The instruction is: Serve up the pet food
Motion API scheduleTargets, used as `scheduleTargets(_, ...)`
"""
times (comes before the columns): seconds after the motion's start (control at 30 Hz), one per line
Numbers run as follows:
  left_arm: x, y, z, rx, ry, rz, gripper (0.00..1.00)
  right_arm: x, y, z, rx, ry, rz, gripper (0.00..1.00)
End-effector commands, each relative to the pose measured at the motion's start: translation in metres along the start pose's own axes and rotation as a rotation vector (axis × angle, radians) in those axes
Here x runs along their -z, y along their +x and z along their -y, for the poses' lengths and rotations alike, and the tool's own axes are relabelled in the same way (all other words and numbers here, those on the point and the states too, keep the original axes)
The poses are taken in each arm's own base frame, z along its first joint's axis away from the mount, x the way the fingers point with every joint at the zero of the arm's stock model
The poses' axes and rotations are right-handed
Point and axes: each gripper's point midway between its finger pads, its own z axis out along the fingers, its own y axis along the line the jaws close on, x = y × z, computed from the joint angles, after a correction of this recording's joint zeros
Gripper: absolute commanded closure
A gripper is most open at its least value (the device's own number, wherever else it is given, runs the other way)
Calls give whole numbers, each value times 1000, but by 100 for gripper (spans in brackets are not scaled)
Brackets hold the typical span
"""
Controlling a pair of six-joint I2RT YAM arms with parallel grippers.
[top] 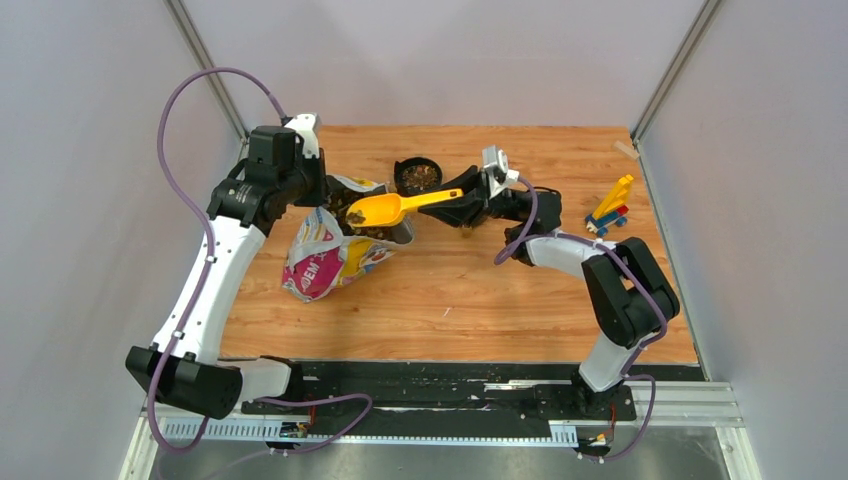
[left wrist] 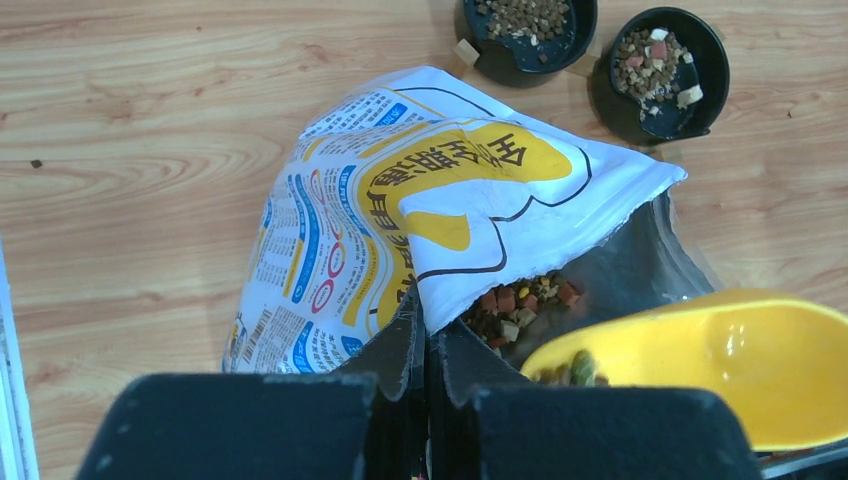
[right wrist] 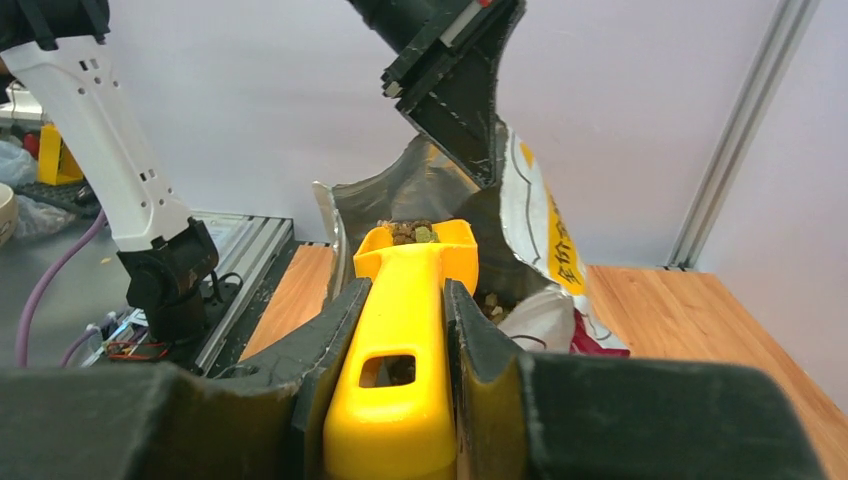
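The printed bag (top: 325, 255) lies on the wooden table with its mouth held open. My left gripper (top: 322, 195) is shut on the bag's upper rim (left wrist: 428, 340). Mixed brown kibble (left wrist: 520, 305) shows inside the bag's mouth. My right gripper (top: 462, 200) is shut on the handle of the yellow scoop (top: 385, 208), jaws pressed to both sides of it (right wrist: 400, 300). The scoop's bowl sits at the bag's mouth with a little kibble (right wrist: 410, 233) in it. A black bowl (top: 418, 177) with kibble stands just behind the scoop. The left wrist view shows two black bowls (left wrist: 528, 30) (left wrist: 660, 70), both holding kibble.
A stack of coloured toy blocks (top: 612, 208) stands at the table's right side. Grey walls close in the left, back and right. The black base rail (top: 450, 385) runs along the near edge.
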Motion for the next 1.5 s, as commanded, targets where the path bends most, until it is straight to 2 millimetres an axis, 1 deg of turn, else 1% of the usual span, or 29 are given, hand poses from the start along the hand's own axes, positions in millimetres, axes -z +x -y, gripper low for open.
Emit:
scheduleTargets(0.0, 29, -45, -2, -20, -26, 200, 100, 3, -23, 3, 29, 21, 85, 100)
scheduleTargets(0.2, 31, -47, -5, -17, -41, 210, 100, 4, -30, 13, 17, 75, 126, 100)
scheduleTargets(0.4, 31, -49, -6, -17, -48, 216, 100, 2, -38, 13, 31, 64, 133, 100)
scheduleTargets(0.5, 32, -49, -6, -19, -47, 216, 100, 1, -33, 11, 36, 25, 97, 100)
scheduleTargets(0.57, 31, -50, -3, -24, -34, 216, 100, 0, -24, 10, 23, -3, 54, 100)
scheduleTargets(0.6, 30, -49, 2, -36, -3, 208, 100, 0, -17, 9, 11, -17, 27, 100)
scheduleTargets(0.63, 28, -47, 14, -53, 66, 195, 100, -1, -10, 6, -1, -32, -2, 100)
scheduleTargets(0.67, 28, -47, 20, -75, 102, 191, 100, -2, -4, 4, 7, -45, -32, 100)
scheduleTargets(0.7, 27, -45, 31, -85, 169, 181, 100, -4, 5, 4, -19, -40, -63, 100)
scheduleTargets(0.8, 22, -39, 41, -85, 232, 151, 100, -12, 22, 6, 27, -14, -161, 100)
scheduleTargets(0.83, 19, -36, 43, -85, 245, 138, 100, -11, 34, 8, -4, 20, -215, 100)
scheduleTargets(0.87, 18, -35, 44, -83, 249, 130, 100, -11, 39, 11, -1, 43, -246, 100)
scheduleTargets(1.03, 12, -32, 48, -67, 274, 106, 100, -2, 52, 23, 19, 125, -360, 100)
scheduleTargets(1.07, 11, -32, 49, -58, 278, 106, 100, -3, 59, 22, 22, 119, -392, 100)
scheduleTargets(1.1, 8, -32, 50, -54, 282, 101, 100, -4, 70, 20, 27, 111, -432, 100)
scheduleTargets(1.13, 7, -33, 51, -44, 284, 101, 100, -7, 79, 21, 44, 105, -467, 100)
scheduleTargets(1.2, 4, -34, 51, -27, 283, 95, 100, -15, 101, 15, 54, 67, -517, 100)
scheduleTargets(1.27, -1, -36, 52, -14, 280, 88, 100, -23, 118, 10, 45, 28, -520, 100)
scheduleTargets(1.37, -2, -43, 52, -3, 270, 95, 100, -35, 129, 7, 2, -17, -474, 100)
scheduleTargets(1.47, -5, -45, 48, 8, 249, 92, 100, -47, 126, 3, -50, -68, -404, 100)
